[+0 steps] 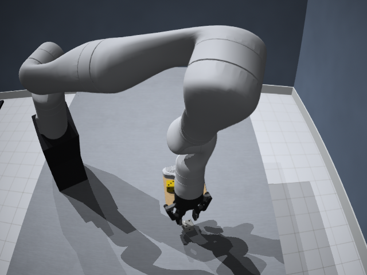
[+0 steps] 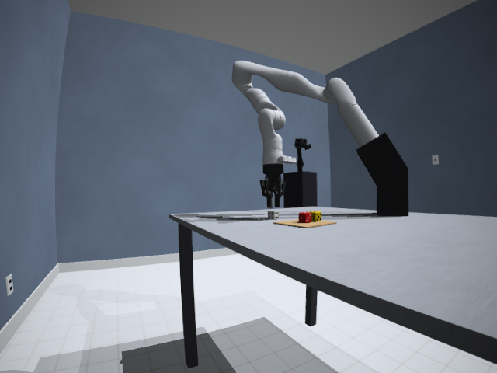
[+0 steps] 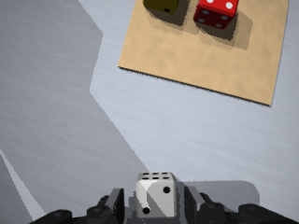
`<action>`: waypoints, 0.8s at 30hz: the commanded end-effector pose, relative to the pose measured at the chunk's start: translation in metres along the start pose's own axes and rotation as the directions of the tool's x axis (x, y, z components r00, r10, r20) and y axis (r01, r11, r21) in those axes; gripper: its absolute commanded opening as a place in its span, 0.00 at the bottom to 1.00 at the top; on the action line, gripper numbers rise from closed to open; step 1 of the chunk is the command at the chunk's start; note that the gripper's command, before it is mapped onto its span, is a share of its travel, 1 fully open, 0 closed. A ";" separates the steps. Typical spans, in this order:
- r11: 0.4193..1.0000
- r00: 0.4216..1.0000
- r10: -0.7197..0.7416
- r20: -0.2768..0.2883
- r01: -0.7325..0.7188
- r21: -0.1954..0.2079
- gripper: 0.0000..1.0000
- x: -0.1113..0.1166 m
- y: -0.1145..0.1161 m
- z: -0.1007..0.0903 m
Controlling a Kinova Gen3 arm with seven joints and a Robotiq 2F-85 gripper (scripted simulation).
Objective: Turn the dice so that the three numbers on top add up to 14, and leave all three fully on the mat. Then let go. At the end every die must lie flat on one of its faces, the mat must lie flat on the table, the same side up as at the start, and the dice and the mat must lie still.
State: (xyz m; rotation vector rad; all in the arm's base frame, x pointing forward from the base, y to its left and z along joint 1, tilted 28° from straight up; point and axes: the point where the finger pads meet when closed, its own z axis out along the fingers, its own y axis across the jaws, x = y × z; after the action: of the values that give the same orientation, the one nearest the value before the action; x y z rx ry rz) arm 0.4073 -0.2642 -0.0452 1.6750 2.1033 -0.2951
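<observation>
Top view: the claw [image 1: 187,219] [image 2: 273,205] [image 3: 154,201] points down over the white die [image 1: 187,225] [image 2: 272,214] [image 3: 156,201], which lies on the table [image 1: 127,177] [image 2: 361,256] [image 3: 51,93], off the mat [image 1: 168,199] [image 2: 289,223] [image 3: 201,65]. That placing suits a grasp from above, likely to carry or turn the die. The yellow die [image 1: 170,185] [image 2: 317,216] [image 3: 161,4] is on the mat.

Exterior view: the fingertips stand just above the white die, presumably to descend around it. The red die [image 2: 304,217] [image 3: 216,11] sits beside the yellow one on the flat, tan mat, so the white die is the one still needing a place there.

Wrist view: the claw is partly open, holding nothing, a gap on each side of the die. Its sides look roughly square to the fingers, which should help an even grip. It is a pale cube with black pips, two on top and a row-patterned six on the side towards the mat; shadow crosses its top.
</observation>
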 end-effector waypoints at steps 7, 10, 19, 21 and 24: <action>1.000 1.000 0.002 0.007 -0.002 -0.005 0.46 -0.004 0.002 0.001; 1.000 1.000 0.002 0.007 -0.002 -0.005 0.46 -0.006 0.003 0.001; 1.000 1.000 0.002 0.007 -0.002 -0.005 0.46 -0.006 0.003 0.001; 1.000 1.000 0.002 0.007 -0.002 -0.005 0.46 -0.006 0.003 0.001; 1.000 1.000 0.002 0.007 -0.002 -0.005 0.46 -0.006 0.003 0.001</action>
State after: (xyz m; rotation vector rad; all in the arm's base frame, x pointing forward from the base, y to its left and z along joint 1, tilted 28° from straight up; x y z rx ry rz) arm 0.4111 -0.2665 -0.0441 1.6718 2.0976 -0.2936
